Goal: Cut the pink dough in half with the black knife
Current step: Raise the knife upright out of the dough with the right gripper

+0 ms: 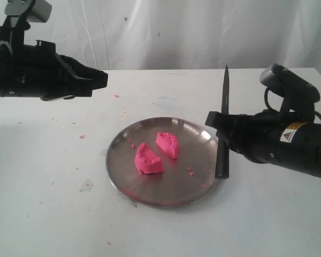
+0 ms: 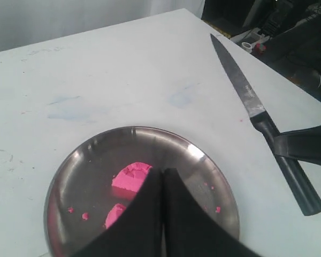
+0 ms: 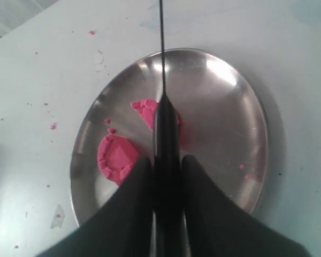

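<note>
The pink dough lies on the steel plate as two half-round chunks, one nearer the front and one behind it, with a gap between them. Both chunks show in the left wrist view and in the right wrist view. My right gripper is shut on the handle of the black knife, which stands almost upright, point up, over the plate's right rim. My left gripper hangs shut and holds nothing, above the table left of the plate.
Tiny pink crumbs dot the plate and the white table. A small clear scrap lies left of the plate. A white curtain closes off the back.
</note>
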{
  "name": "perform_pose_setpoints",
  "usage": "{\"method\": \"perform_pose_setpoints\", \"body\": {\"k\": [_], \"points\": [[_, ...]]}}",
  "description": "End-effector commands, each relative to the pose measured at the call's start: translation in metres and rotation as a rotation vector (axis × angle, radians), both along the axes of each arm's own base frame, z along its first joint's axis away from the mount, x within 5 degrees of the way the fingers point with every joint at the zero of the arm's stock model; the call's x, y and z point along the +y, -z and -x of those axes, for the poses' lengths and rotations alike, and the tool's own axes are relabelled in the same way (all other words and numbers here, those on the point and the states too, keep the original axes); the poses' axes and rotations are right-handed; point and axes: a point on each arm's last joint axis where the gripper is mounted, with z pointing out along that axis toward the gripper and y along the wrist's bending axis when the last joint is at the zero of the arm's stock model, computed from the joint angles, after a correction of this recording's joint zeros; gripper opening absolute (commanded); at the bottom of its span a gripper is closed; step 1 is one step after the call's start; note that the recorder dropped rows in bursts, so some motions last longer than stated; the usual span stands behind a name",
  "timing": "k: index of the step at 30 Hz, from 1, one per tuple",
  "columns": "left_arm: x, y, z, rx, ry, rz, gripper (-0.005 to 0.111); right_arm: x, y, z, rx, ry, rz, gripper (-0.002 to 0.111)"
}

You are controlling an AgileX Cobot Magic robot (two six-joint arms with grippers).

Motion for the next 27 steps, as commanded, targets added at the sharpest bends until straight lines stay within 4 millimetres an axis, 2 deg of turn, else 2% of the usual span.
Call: {"method": "perform_pose_setpoints", "body": {"k": [1,10,17,27], "points": [[0.001,-0.009,0.013,-0.034,0.006,0.032,0.000,0.008,-0.005,0.004,-0.037,-0.017,-0.040,0.000],[0.000,-0.024,0.036,-0.070,0.101,0.068,0.000,0.009,0.011,0.018,-0.036,0.026,-0.136,0.000],[-0.010,-0.024,0.049,-0.029,0.274,0.105,0.000,0.012,0.011,0.022,-0.060,0.013,-0.198,0.000],[-0.005,-0.023,0.042,-0.054,0.188,0.072,0.000,0.015,0.008,0.021,-0.041,0.037,-0.315,0.000]]}}
